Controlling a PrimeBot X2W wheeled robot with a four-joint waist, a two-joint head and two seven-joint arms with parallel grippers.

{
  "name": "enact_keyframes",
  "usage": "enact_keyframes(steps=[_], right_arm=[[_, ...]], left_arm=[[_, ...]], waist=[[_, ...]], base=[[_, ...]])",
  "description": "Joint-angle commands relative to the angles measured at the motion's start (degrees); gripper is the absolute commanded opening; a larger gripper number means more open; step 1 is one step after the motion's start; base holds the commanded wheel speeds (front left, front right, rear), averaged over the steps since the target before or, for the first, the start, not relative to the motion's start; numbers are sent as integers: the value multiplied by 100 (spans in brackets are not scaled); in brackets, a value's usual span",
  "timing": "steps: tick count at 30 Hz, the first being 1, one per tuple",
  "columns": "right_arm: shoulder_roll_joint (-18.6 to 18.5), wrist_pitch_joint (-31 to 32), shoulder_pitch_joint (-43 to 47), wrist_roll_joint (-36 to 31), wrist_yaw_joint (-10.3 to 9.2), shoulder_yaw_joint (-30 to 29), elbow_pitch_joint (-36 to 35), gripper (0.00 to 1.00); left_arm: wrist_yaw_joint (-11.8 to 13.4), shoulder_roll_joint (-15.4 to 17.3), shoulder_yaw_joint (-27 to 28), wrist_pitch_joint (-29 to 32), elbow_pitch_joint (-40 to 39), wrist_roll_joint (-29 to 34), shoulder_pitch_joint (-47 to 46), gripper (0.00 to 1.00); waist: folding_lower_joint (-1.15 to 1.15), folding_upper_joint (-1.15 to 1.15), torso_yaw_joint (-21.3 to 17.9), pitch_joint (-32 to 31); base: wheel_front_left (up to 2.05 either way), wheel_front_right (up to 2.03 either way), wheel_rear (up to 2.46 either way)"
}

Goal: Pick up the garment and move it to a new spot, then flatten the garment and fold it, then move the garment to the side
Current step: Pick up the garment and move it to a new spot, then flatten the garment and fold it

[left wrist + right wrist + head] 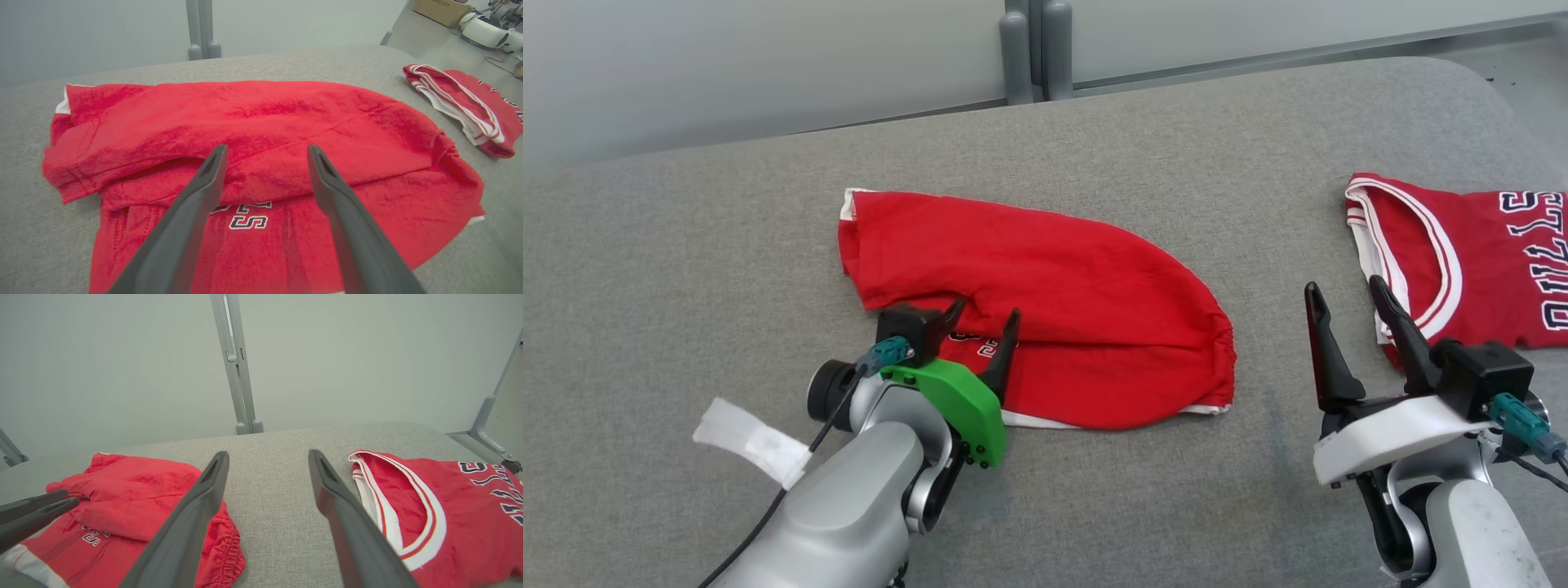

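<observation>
A pair of red shorts (1045,302) lies folded over on the grey table (686,327), with white trim and dark lettering near its front edge. In the left wrist view the red shorts (261,122) show a folded upper layer above the letters. My left gripper (984,322) is open at the shorts' front left edge, fingers just above the cloth. My right gripper (1343,306) is open above bare table, between the shorts and a red jersey. In the right wrist view the shorts (135,506) lie at lower left, with my left gripper's fingers (36,510) beside them.
A red jersey (1470,261) with white trim and dark letters lies at the table's right edge; the jersey (441,514) also sits right of my right fingers. A strip of white tape (752,441) is on my left arm. Grey posts (1033,49) stand behind the table.
</observation>
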Motion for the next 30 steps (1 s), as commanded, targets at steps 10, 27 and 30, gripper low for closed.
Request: enact_keyframes(steps=[10,27,30], right_arm=[[-16,107,179,-60,0,49,32,100],[-328,654,-484,-634,0,1210,981,100],[-495,746,-696,-622,0,1463,1273,100]], left_arm=[[614,649,1256,-68,-1459,624,1080,100],[939,772,2635,-66,-3195,1550,2784,100],[918,724,2681,-66,-3224,1599,2794,100]], waist=[[0,57,193,-131],[0,57,640,-100],[0,57,755,-62]], base=[[0,0,0],[0,0,0],[0,0,0]])
